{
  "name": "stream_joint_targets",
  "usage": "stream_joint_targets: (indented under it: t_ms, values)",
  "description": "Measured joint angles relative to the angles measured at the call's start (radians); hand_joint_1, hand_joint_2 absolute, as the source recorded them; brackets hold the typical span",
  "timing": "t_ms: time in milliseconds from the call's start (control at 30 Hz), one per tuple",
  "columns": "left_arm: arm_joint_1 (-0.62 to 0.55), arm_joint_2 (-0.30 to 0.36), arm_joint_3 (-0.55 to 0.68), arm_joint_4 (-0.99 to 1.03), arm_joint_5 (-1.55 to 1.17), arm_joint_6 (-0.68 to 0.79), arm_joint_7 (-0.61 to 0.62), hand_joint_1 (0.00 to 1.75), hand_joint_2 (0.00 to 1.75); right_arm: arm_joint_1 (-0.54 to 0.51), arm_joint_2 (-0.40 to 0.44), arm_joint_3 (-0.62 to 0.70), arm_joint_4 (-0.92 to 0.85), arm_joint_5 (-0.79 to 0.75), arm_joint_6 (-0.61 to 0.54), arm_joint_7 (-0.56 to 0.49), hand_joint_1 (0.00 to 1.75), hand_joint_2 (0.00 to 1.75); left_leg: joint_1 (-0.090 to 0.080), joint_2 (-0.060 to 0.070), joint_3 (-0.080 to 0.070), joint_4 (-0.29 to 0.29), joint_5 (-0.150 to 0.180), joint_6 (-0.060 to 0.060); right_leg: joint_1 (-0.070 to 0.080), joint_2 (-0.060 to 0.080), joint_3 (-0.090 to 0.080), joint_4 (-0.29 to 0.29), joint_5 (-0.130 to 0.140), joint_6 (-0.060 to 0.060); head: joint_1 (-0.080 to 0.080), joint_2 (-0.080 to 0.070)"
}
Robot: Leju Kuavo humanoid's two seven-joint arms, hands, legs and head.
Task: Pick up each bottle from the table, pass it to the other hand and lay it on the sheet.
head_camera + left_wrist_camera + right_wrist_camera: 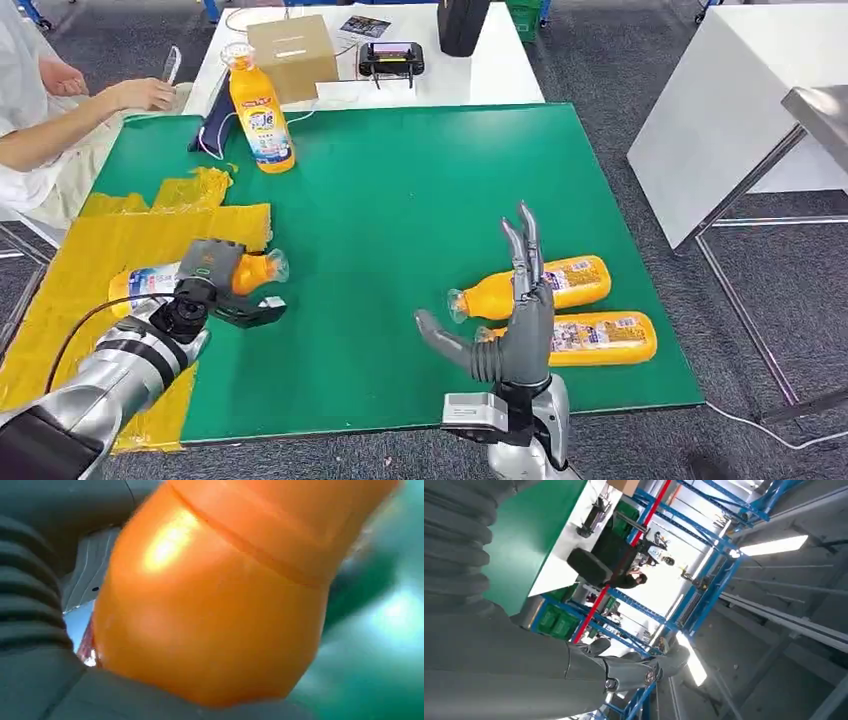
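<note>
Left hand (215,285) is wrapped around an orange bottle (175,277), holding it on its side right over the edge of the yellow sheet (110,235). Right hand (510,320) is empty, fingers spread and pointing up, just in front of two more bottles (545,282) lying on the green table (400,190). A fourth bottle (258,110) stands upright at the far side, near a person's arm (75,120)
</note>
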Motion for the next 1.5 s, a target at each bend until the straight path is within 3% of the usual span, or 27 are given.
stream_joint_targets:
  t_ms: [33, 67, 100, 567, 900, 1033, 1167, 1267, 1500]
  values:
    - [-0.004, 0.0, 0.009, 0.013, 0.006, -0.004, -0.005, 1.05, 1.75, -0.003, -0.001, 0.0, 0.002, -0.002, 0.0, -0.001, 0.0, 1.75, 0.0, 0.0, 0.0, 0.0, 0.0, 0.0, 0.0, -0.001, 0.0, 0.0, 0.0, 0.0, 0.001, 0.0]
    - [-0.006, 0.0, 0.016, 0.025, 0.007, -0.005, -0.008, 0.07, 1.75, -0.006, -0.001, 0.0, 0.004, -0.004, 0.0, -0.002, 0.0, 1.75, 0.0, 0.0, 0.0, 0.0, 0.0, 0.0, 0.0, 0.0, 0.001, 0.0, 0.0, 0.0, 0.0, 0.0]
    - [-0.008, 0.0, 0.02, 0.033, 0.01, -0.006, -0.01, 0.0, 1.75, -0.008, -0.001, 0.0, 0.006, -0.005, 0.0, -0.002, 0.0, 1.75, 0.0, 0.0, 0.0, 0.0, 0.0, 0.0, 0.0, 0.0, 0.001, 0.0, 0.0, 0.0, 0.0, 0.0]
    - [-0.006, -0.006, 0.138, 0.083, 0.114, 0.019, -0.111, 0.0, 1.75, -0.019, -0.004, 0.0, 0.023, -0.027, -0.002, -0.012, 0.0, 1.75, 0.0, 0.0, 0.002, 0.0, 0.0, 0.0, 0.0, 0.0, 0.002, 0.001, 0.0, 0.0, 0.0, 0.0]
    - [0.084, -0.031, 0.313, 0.029, 0.244, 0.458, -0.255, 0.0, 1.75, -0.019, -0.015, 0.0, 0.04, -0.027, -0.007, -0.019, 0.0, 1.75, 0.0, 0.001, 0.001, 0.0, 0.0, 0.0, 0.0, 0.0, 0.0, 0.001, 0.0, 0.0, 0.0, 0.0]
    - [0.175, -0.051, 0.434, -0.142, 0.279, 0.502, -0.42, 0.0, 1.75, -0.018, -0.028, 0.0, 0.048, 0.047, -0.001, 0.019, 0.0, 1.75, 0.0, 0.001, 0.001, 0.0, 0.0, 0.0, 0.0, 0.0, -0.001, 0.0, 0.0, 0.0, -0.001, 0.0]
    - [0.313, -0.127, 0.64, -0.443, 0.379, 0.507, -0.694, 0.0, 1.75, -0.019, -0.073, -0.01, 0.061, 0.29, 0.08, 0.172, 0.0, 1.75, -0.001, 0.001, 0.0, 0.0, 0.0, 0.0, 0.0, 0.0, -0.002, 0.0, 0.0, 0.0, 0.0, 0.0]
    - [0.413, -0.159, 0.677, -0.655, 0.588, 0.478, -0.702, 0.0, 1.75, -0.025, -0.116, -0.033, 0.074, 0.381, 0.165, 0.256, 0.0, 1.75, -0.002, 0.002, 0.0, 0.0, -0.003, -0.001, -0.001, 0.002, -0.002, 0.0, 0.0, 0.0, 0.0, 0.0]
    - [0.58, -0.184, 0.67, -0.99, 0.95, 0.297, -0.756, 0.0, 1.75, -0.052, -0.194, -0.095, 0.107, 0.483, 0.287, 0.326, 0.0, 1.75, -0.002, 0.001, 0.0, 0.0, -0.002, 0.0, -0.001, 0.001, -0.002, 0.0, 0.0, 0.0, 0.0, 0.0]
